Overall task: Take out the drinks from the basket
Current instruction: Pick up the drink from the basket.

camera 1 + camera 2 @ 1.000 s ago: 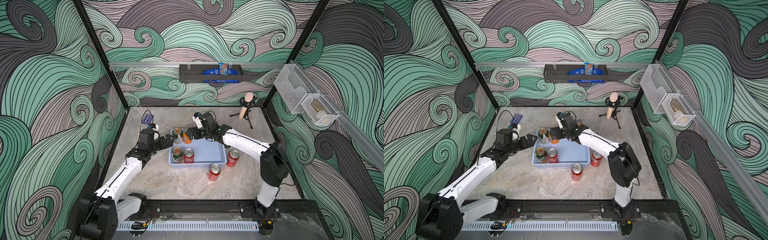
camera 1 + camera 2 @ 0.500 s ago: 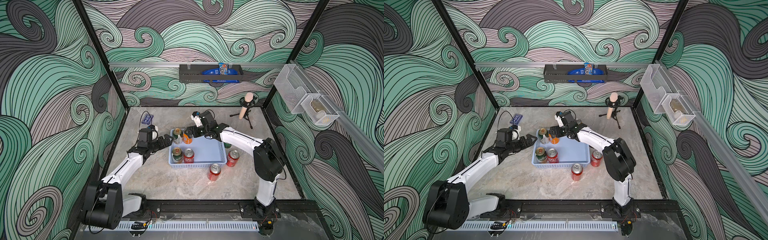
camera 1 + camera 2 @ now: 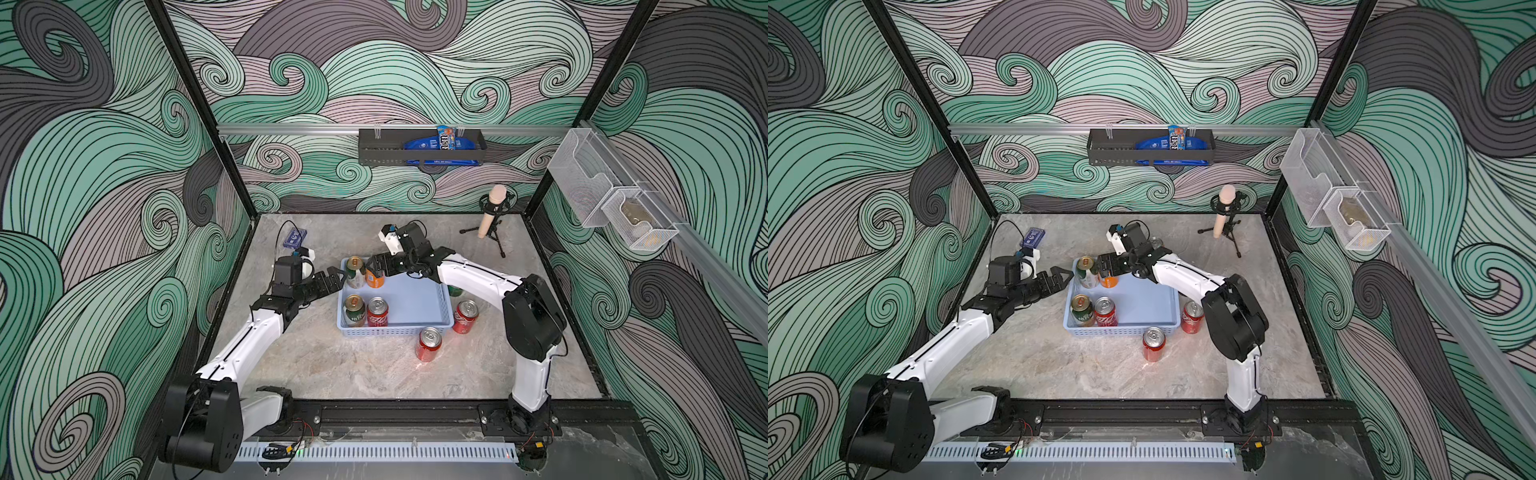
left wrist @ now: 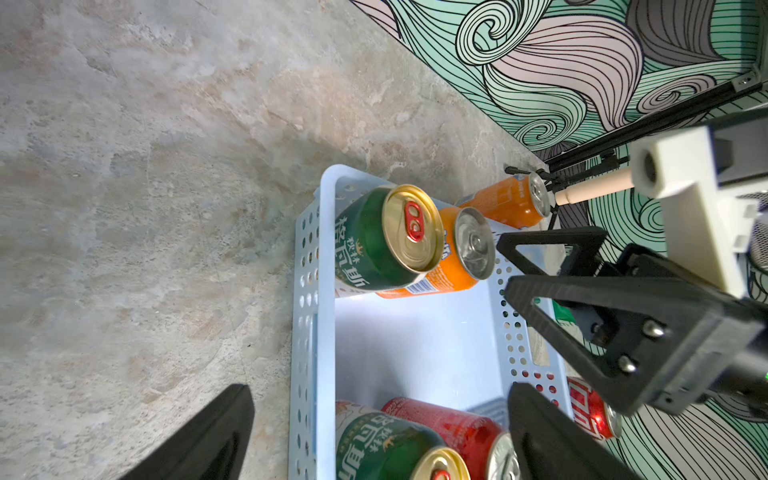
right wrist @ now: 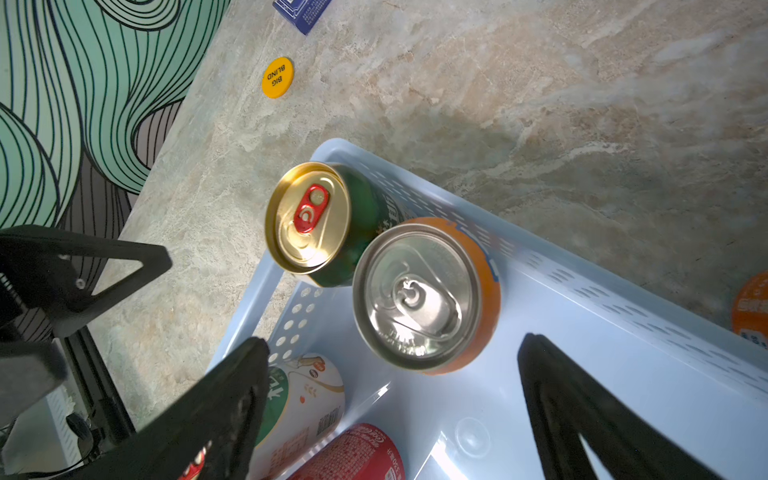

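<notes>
The light-blue basket (image 3: 411, 297) (image 3: 1142, 301) holds two green-and-cream cans (image 3: 354, 272) (image 3: 353, 309), an orange can (image 3: 375, 277) (image 5: 419, 295) and a red can (image 3: 377, 311). My right gripper (image 3: 375, 266) (image 5: 395, 343) hangs open just above the orange can, one finger on each side of it and neither touching it. My left gripper (image 3: 336, 277) (image 4: 380, 390) is open at the basket's left wall, straddling the rim near the front pair of cans. Outside the basket stand two red cans (image 3: 429, 343) (image 3: 466, 316), a green can (image 3: 455, 291) half hidden by my right arm, and another orange can (image 4: 505, 201).
A microphone on a small tripod (image 3: 490, 212) stands at the back right. A blue box (image 3: 294, 239) and a yellow disc (image 5: 277, 77) lie at the back left. A black wall rack (image 3: 419, 147) and mesh bins (image 3: 611, 208) hang on the walls.
My right gripper has shifted a little to the left and settled over the orange can. The left gripper has stayed at the basket's left edge while that arm's base swung slightly.
</notes>
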